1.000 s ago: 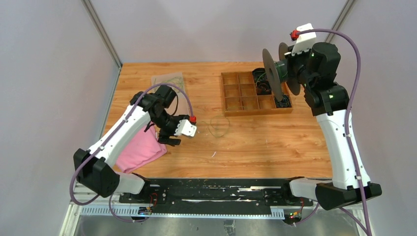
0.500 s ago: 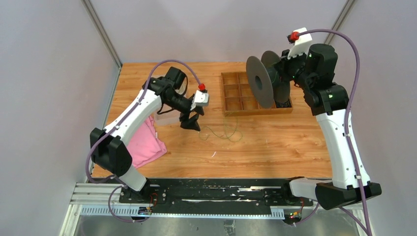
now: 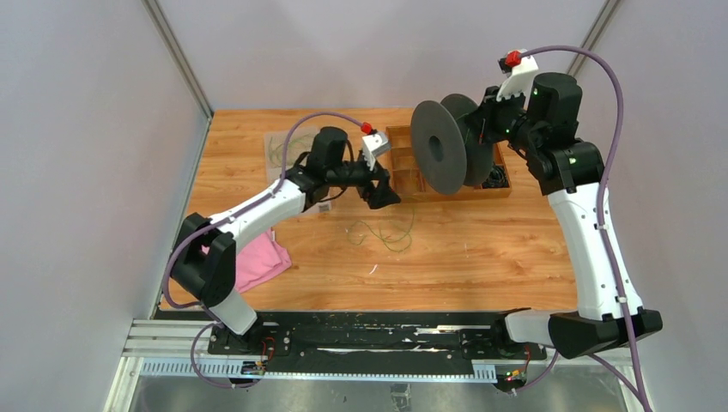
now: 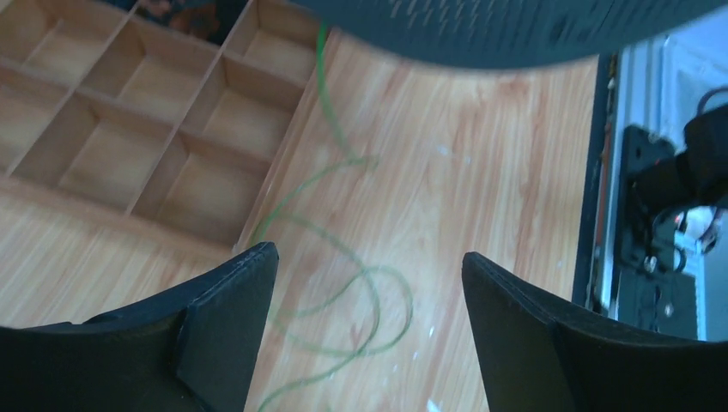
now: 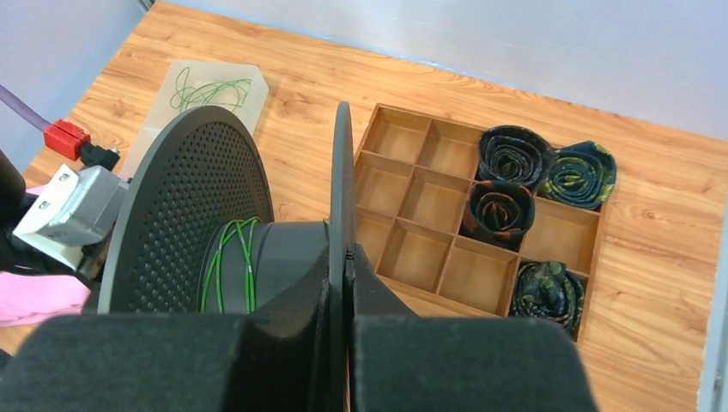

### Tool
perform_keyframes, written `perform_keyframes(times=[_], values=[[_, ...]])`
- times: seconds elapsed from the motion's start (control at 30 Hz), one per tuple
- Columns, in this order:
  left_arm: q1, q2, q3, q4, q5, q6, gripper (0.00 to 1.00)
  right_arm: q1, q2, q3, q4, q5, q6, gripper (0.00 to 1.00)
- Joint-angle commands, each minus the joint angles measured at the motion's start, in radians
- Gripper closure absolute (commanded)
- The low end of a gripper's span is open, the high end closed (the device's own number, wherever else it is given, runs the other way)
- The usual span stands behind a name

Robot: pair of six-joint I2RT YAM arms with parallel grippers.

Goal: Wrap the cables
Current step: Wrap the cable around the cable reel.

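At the far left a pink cloth [image 3: 257, 262] lay on the table [image 3: 481, 266], with a clear bag [image 5: 210, 90] behind it, a small green coil inside. The left gripper [image 4: 369, 257] hung over the tray's [image 3: 403, 163] near-left corner with its jaws spread wide and nothing between them; a second earlier it had been back over the cloth, and less open. The cable [image 4: 326, 86] ran as one thin green strand down from the spool [image 3: 442, 154], past the tray's edge, then sprawled in loose loops on the table in front of the tray, stretching roughly from the tray toward the arms' bases. More turns of it were wound round the spool's hub. The spool's axle lay about level, pointing left toward the other arm, one broad disc facing it. Since a second ago the spool had moved left and turned more face-on, and the loops lay more spread out. The right gripper [image 5: 346, 253] was clamped tight on the rim of the nearer disc. From above, the spool hid much of the tray's right half; the wrist view showed dark rolls in several compartments there. The strand was blurred near the left fingers [image 4: 232, 292], and I could not tell where its free end lay.
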Motion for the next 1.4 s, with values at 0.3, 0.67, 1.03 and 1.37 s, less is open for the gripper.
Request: perform_keyframes(times=[0.3, 0.67, 1.03, 1.37], values=[[-0.122, 0.184, 0.015, 0.447, -0.150, -0.292, 0.30, 0.012, 0.001, 0.039, 0.049, -0.030, 0.070, 0.99], [-0.125, 0.284, 0.032, 0.551, -0.106, -0.404, 0.76, 0.012, -0.009, 0.025, 0.052, -0.003, 0.072, 0.99], [-0.145, 0.252, -0.047, 0.556, -0.129, -0.407, 1.00, 0.011, 0.024, 0.030, 0.059, 0.119, 0.109, 0.99], [-0.250, 0.180, -0.088, 0.461, -0.170, -0.343, 1.00, 0.011, 0.048, -0.018, 0.091, 0.269, 0.154, 0.99]])
